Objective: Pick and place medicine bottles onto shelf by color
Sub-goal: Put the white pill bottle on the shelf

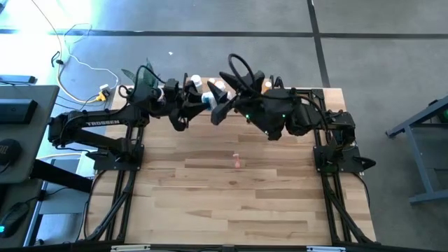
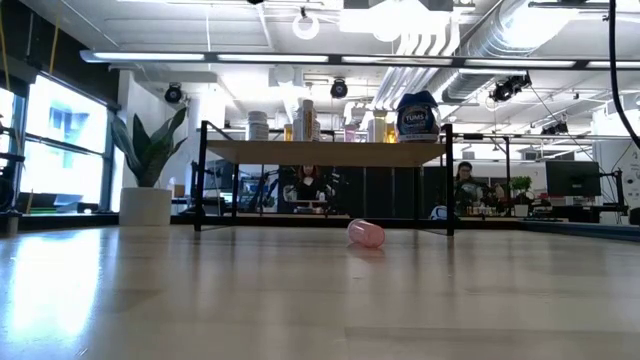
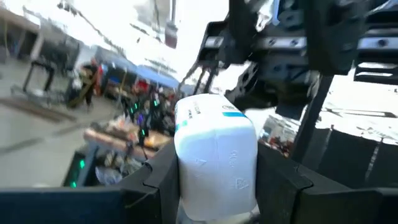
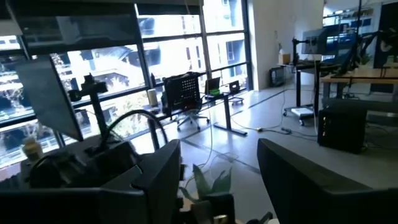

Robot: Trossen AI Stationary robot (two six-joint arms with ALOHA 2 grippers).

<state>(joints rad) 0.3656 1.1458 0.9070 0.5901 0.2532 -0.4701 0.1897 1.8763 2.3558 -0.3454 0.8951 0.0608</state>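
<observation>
1. Where the high view looks down, the left gripper [image 1: 199,99] and right gripper [image 1: 218,106] are seen over the shelf [image 1: 201,82]; a pink bottle [image 1: 237,162] lies mid-table.
2. At table height, that bottle [image 2: 366,233] lies before the shelf [image 2: 325,152].
3. A white bottle with blue label [image 3: 214,158] is clamped between the left fingers [image 3: 158,180].
4. Apparently nothing is held between the parted right fingers [image 4: 158,171].

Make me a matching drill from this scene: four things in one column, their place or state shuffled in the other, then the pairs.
1. pink bottle
2. white bottle with blue label
3. right gripper
4. shelf

A. open, holding nothing
B. lying on its side on the tabletop
C. standing at the table's far edge, bottles on top
D. clamped in the left gripper

Pairs: 1-B, 2-D, 3-A, 4-C
</observation>
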